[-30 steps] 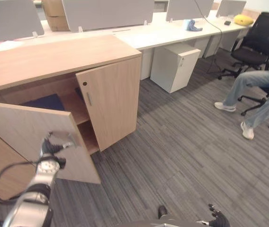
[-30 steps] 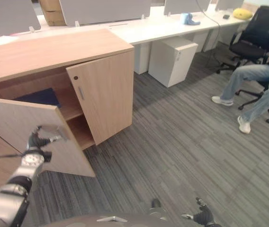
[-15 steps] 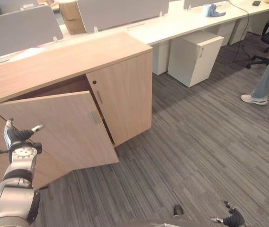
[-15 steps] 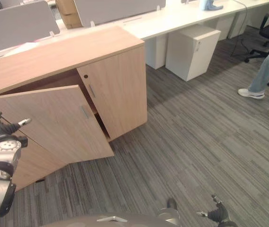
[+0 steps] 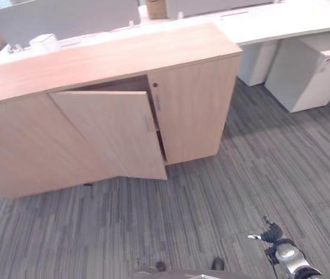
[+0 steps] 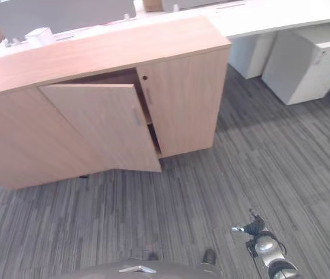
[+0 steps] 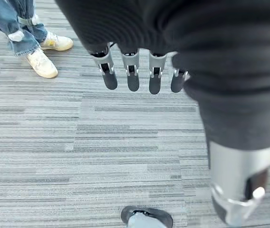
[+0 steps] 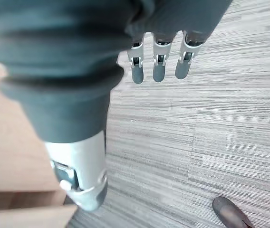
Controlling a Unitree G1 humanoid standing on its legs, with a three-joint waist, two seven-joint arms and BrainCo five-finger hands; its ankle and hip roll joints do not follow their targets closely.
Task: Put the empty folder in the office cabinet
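Note:
The wooden office cabinet (image 5: 101, 58) stands against the desks. Its left door (image 5: 110, 133) is ajar by a narrow gap, and its right door (image 5: 191, 110) is closed. The inside of the cabinet is hidden behind the doors. My left hand (image 7: 132, 76) hangs over the grey carpet with straight fingers and holds nothing. My right hand (image 5: 271, 233) hangs low at the lower right, well clear of the cabinet. Its fingers (image 8: 158, 64) are also straight and empty.
A small white box (image 5: 43, 42) sits on the desk behind the cabinet. A white drawer unit (image 5: 310, 75) stands under the white desk (image 5: 281, 17) to the right. A person's jeans and pale shoes (image 7: 40, 61) are on the carpet near my left hand.
The camera has swung left and the whole picture has shifted. The cabinet's left door went from wide open to nearly closed. My left hand left the door and dropped out of the eye views.

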